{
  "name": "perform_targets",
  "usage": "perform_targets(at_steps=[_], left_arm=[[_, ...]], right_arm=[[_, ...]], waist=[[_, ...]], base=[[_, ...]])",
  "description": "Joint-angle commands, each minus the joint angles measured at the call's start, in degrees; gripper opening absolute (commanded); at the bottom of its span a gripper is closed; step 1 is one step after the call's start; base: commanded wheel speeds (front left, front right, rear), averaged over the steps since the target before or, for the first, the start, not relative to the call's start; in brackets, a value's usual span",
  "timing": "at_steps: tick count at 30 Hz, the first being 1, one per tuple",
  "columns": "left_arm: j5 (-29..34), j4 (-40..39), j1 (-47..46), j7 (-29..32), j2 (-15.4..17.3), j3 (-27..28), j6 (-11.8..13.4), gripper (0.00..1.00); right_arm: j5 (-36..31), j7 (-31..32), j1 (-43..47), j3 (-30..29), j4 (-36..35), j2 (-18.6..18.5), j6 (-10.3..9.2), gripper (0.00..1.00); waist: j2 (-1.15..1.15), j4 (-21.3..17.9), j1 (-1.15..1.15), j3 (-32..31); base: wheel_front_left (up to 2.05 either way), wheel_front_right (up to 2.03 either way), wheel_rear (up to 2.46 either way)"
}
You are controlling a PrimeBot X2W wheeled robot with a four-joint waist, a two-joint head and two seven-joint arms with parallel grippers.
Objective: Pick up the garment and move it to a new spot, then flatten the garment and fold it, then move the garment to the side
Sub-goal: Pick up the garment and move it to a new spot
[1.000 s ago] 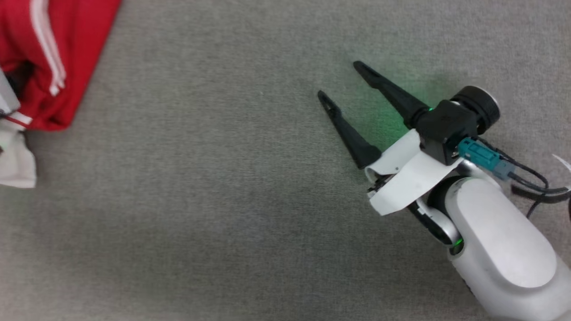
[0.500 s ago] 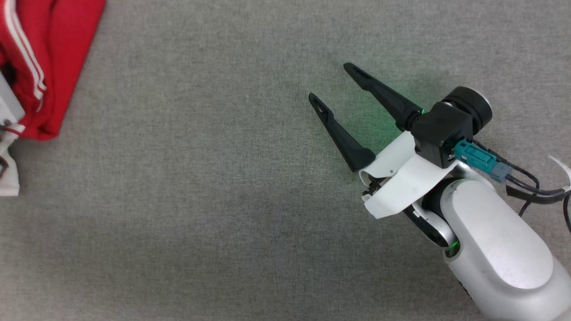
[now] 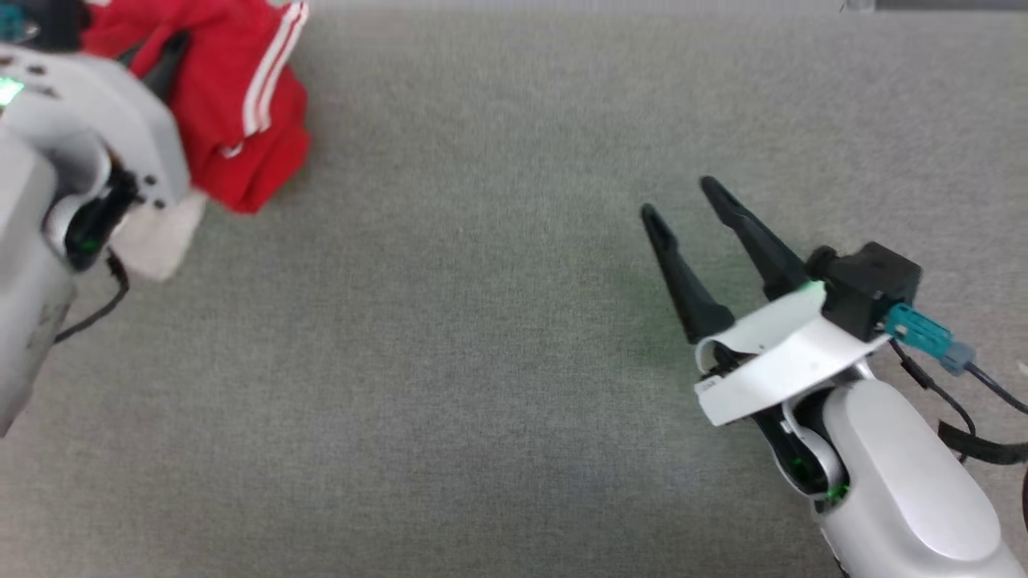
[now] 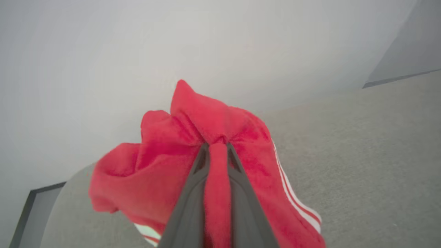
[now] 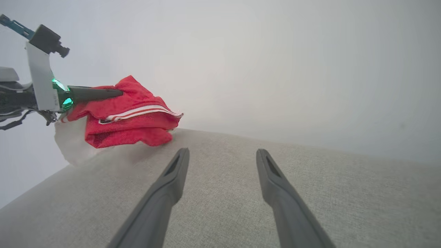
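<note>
**Now: left jaws pinch the red garment, right jaws wide**

Nearest, at the lower right of the head view, the right arm [image 3: 899, 474] lies low over the grey bench [image 3: 450, 361]. Its two dark fingers [image 3: 679, 277] point up and to the left. These jaws stand wide apart with nothing between them, and in the right wrist view bare grey cloth shows between the fingers [image 5: 165, 196].

Further off, the middle of the bench is plain grey fabric.

Furthest, at the upper left, the pale left arm [image 3: 80, 120] reaches to the garment [image 3: 241, 120]. The left jaws are drawn narrow on a bunched fold of red cloth, which the left wrist view shows squeezed between the fingers [image 4: 187, 213]. The rest of the garment [image 4: 155, 165] spills out on both sides of them. It is crumpled near the bench's far left edge, well apart from the right jaws. White stripes [image 3: 269, 72] run down its side and a white end panel [image 3: 161, 241] hangs below the wrist. In the right wrist view its lower folds [image 5: 131, 117] hang above the bench.
</note>
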Motion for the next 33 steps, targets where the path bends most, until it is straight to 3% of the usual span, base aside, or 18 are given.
perform_targets(at_steps=[1,7,13,19,23,27,33], left_arm=[[-0.1,-2.9,-2.0,-1.0,-0.6,-2.2,0.1,0.0],[-0.3,-8.1,-6.1,-0.9,-1.8,-8.5,0.1,0.0],[-1.4,-16.1,-10.0,0.6,-6.3,-16.0,0.1,0.0],[2.9,-26.0,-8.7,5.9,-12.5,-17.4,0.1,0.0],[4.8,-30.1,-7.7,8.7,-14.6,-17.3,0.1,0.0],[7.0,-29.8,-5.7,11.7,-13.9,-17.4,0.1,0.0],[9.7,-28.8,-3.3,17.0,-10.0,-17.3,0.2,0.0]], right_arm=[[0.3,-0.8,2.0,-1.9,0.1,0.3,0.0,1.0],[0.7,-2.1,4.6,-5.0,-0.7,2.1,0.0,1.0],[1.2,-3.3,6.6,-8.8,-1.4,4.0,0.0,1.0],[2.4,-3.8,7.9,-11.1,-2.4,5.8,0.0,1.0],[3.1,-3.9,7.1,-11.4,-3.7,6.7,0.0,1.0],[3.7,-3.9,6.1,-10.7,-4.9,7.2,0.0,1.0],[4.0,-3.9,7.0,-10.7,-6.0,7.6,0.0,1.0]], waist=[[0.0,-1.7,0.0,-3.7],[0.0,-6.2,0.0,-4.0],[0.0,-12.3,0.0,-1.9],[0.0,-17.1,0.0,1.1],[0.0,-19.4,0.0,3.0],[0.0,-21.4,0.0,4.5],[0.0,-22.8,0.0,5.4]], base=[[0.0,0.0,0.0],[0.0,0.0,0.0],[0.0,0.0,0.0],[0.0,0.0,0.0],[0.0,0.0,0.0],[0.0,0.0,0.0],[0.0,0.0,0.0]])
